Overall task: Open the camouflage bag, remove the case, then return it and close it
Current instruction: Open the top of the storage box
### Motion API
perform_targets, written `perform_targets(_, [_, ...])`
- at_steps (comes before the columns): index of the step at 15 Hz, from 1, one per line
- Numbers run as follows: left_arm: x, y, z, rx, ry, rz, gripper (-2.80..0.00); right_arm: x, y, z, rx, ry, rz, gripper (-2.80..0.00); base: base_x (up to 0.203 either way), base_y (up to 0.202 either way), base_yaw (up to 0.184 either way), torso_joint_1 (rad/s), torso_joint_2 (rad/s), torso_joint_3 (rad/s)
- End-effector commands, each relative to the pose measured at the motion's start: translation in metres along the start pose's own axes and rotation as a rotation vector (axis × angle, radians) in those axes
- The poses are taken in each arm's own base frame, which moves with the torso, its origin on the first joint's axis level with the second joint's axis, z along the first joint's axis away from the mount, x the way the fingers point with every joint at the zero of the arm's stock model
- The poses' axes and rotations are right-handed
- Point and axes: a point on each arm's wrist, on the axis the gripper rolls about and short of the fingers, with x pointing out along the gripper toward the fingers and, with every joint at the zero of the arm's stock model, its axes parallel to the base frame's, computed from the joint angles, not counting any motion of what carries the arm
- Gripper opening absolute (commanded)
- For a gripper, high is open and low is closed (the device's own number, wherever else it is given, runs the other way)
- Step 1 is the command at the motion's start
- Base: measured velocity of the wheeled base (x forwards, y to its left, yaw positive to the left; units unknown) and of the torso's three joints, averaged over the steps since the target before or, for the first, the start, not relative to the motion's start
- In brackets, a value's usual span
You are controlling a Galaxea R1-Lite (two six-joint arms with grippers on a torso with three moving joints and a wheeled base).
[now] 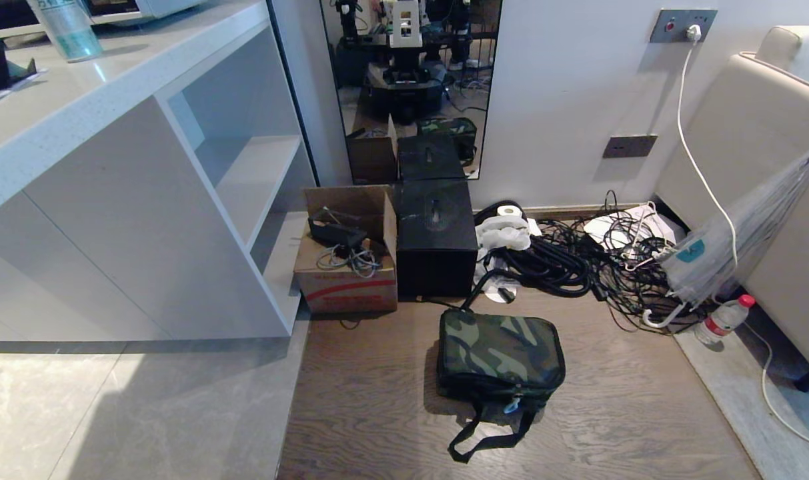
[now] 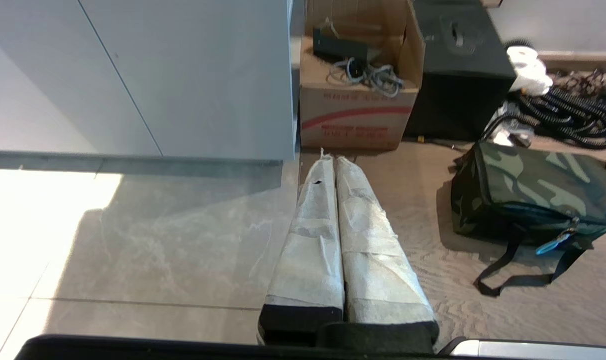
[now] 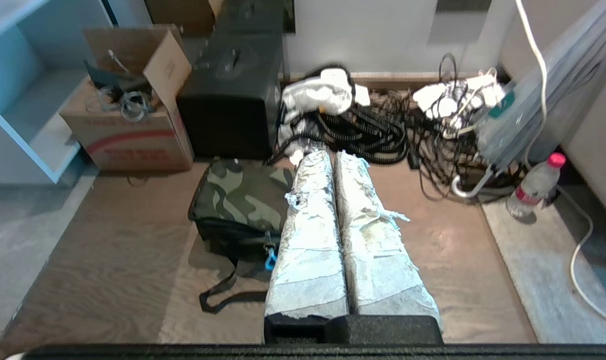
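Observation:
The camouflage bag (image 1: 501, 353) lies on the wooden floor with its lid shut; a small blue zip pull (image 1: 511, 405) hangs at its front, and its black strap (image 1: 487, 437) trails toward me. The case is hidden. Neither arm appears in the head view. In the left wrist view my left gripper (image 2: 330, 159) hangs above the floor, its wrapped fingers pressed together and empty, the bag (image 2: 537, 192) off to one side. My right gripper (image 3: 331, 154) is likewise shut and empty, held above the floor, its fingers covering one end of the bag (image 3: 233, 200).
Behind the bag stand a plain black box (image 1: 436, 237) and an open cardboard box (image 1: 347, 260) with cables. A tangle of black cables (image 1: 564, 260), a folded umbrella (image 1: 744, 247) and a water bottle (image 1: 724, 320) lie to the right. A white shelf unit (image 1: 177, 200) stands left.

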Motion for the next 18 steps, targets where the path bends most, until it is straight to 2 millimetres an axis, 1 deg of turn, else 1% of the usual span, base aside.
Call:
perform_targets(1, [0.0,0.0,0.0,-0.002,0.0,0.0,-2.8,0.0019,0.0004,-0.0115,-0.001,0.039,0.002,-2.8,0.0,0.0,0.0,-0.002,0.01,-0.189])
perform_targets(18, [0.0,0.0,0.0,0.0,0.0,0.0,-2.8,0.0019,0.0004,-0.0115,-0.001,0.039,0.002,-2.8,0.0,0.0,0.0,0.003,0.0,-0.198])
